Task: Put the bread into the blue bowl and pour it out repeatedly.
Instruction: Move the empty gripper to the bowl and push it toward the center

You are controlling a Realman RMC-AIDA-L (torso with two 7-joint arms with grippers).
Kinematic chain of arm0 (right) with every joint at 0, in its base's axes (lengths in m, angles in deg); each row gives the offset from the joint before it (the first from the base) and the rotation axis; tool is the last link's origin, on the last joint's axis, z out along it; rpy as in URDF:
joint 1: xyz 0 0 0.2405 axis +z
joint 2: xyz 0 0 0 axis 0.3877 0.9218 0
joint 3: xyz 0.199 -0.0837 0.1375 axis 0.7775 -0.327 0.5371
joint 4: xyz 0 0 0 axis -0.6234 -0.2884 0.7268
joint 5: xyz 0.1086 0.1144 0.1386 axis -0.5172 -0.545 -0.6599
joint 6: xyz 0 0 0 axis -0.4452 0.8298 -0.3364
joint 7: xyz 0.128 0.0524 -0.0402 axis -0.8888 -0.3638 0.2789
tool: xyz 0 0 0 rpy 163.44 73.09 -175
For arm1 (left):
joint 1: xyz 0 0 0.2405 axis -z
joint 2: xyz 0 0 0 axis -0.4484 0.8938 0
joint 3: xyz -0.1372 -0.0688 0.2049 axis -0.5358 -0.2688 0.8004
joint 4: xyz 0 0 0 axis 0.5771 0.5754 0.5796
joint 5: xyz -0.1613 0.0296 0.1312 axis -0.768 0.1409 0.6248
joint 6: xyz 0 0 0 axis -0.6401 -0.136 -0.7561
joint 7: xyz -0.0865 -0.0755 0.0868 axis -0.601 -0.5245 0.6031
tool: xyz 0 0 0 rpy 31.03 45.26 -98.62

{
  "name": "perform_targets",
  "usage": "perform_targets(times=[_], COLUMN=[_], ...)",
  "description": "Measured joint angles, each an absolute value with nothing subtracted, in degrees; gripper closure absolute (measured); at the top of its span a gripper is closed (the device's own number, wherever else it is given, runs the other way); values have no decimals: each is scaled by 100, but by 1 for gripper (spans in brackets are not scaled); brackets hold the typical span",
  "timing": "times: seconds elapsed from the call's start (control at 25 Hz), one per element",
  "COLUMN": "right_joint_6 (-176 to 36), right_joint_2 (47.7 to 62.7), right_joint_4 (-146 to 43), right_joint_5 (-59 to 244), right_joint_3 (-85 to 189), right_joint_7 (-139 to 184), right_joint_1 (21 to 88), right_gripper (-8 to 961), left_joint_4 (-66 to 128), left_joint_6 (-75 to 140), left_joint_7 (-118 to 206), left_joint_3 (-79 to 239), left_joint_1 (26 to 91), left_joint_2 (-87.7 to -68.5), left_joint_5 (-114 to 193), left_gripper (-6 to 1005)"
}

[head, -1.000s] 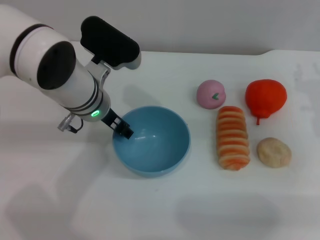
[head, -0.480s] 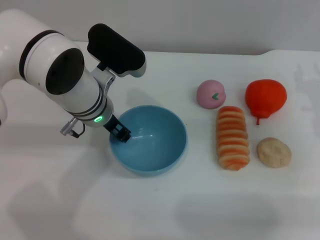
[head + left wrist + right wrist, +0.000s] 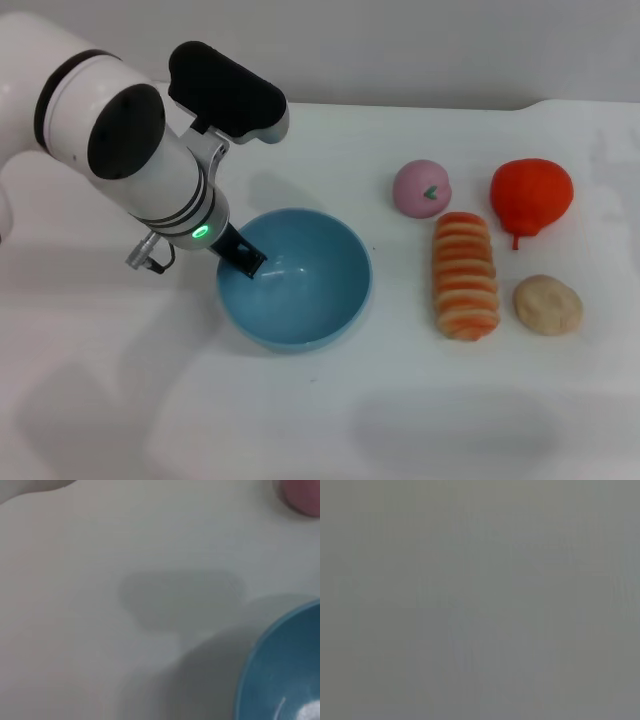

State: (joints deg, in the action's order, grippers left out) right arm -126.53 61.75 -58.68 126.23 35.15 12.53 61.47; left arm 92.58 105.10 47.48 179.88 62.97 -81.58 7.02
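The blue bowl (image 3: pixel 310 290) stands upright and empty on the white table, left of centre in the head view. Part of its rim shows in the left wrist view (image 3: pixel 285 665). My left gripper (image 3: pixel 240 258) is at the bowl's left rim, closing on it; one black finger shows inside the wall, and the arm hides the other. The bread (image 3: pixel 466 275), a long loaf with an orange-and-cream striped top, lies on the table to the right of the bowl, apart from it. My right gripper is out of view, and the right wrist view shows only plain grey.
A pink round item (image 3: pixel 423 187) lies behind the bread and also shows in the left wrist view (image 3: pixel 302 495). A red pear-shaped item (image 3: pixel 531 195) lies at the back right. A small round beige bun (image 3: pixel 547 304) lies right of the bread. The table (image 3: pixel 400 420) is white.
The bowl has shifted a little to the left. The bread and the other items have not moved.
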Motion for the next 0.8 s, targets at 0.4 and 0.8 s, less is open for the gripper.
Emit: perform_targets(times=[0.4,0.8], right_joint_6=[-13158,-11162], right_joint_2=[6145,6107], right_joint_4=[-5733,-4694], right_joint_5=[12632,13533], right_joint_3=[3487,2613], right_joint_7=[-793,-3646], right_joint_1=[6243,6153], right_gripper=[477,477], left_joint_4=[9269,9265], left_joint_6=[10615,10620], left_joint_7=[4676,4674], left_joint_3=[17967,17970], left_joint_1=[6347,6347], left_joint_2=[-8161,-8140], left_joint_5=[547,379], left_gripper=[971,990])
